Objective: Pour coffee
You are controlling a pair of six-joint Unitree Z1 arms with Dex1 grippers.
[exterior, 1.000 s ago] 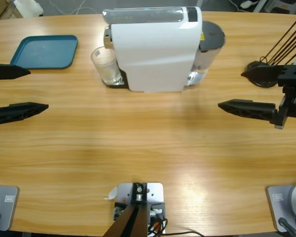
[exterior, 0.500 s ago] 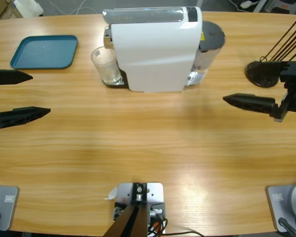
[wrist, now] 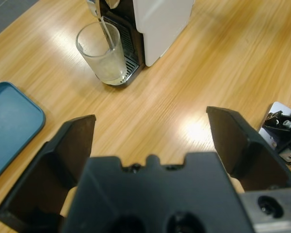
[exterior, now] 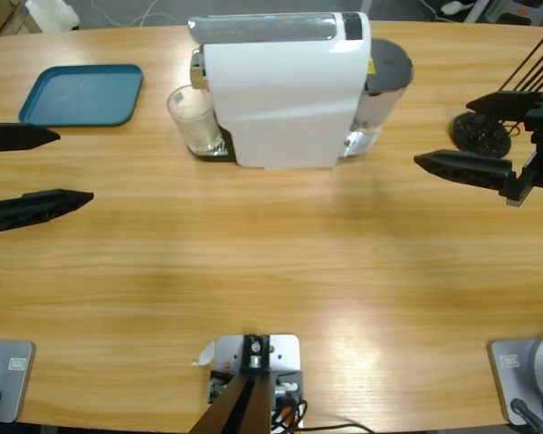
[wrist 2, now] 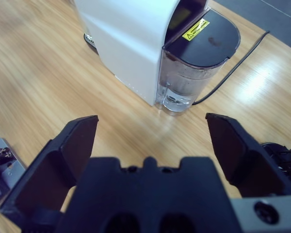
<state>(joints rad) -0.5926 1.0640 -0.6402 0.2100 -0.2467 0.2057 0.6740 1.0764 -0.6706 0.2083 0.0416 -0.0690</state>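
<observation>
The white coffee machine (exterior: pixel 285 90) stands at the far middle of the table. A clear glass (exterior: pixel 195 120) sits on its drip grate under the spout. In the left wrist view a thin stream runs from the spout into the glass (wrist: pixel 103 56), which holds a little pale liquid. My left gripper (exterior: pixel 72 167) hovers open at the left edge, well short of the glass, with nothing between its jaws. My right gripper (exterior: pixel 443 133) is open at the right, facing the machine's water tank (wrist 2: pixel 194 68), empty and apart from it.
A blue tray (exterior: pixel 81 94) lies at the far left. A black wire stand (exterior: pixel 480 136) with thin rods sits right by the right gripper. A black cable (wrist 2: pixel 233 68) runs behind the water tank.
The right gripper has shifted toward the far edge and slightly to the right, still open. The left gripper has barely moved.
</observation>
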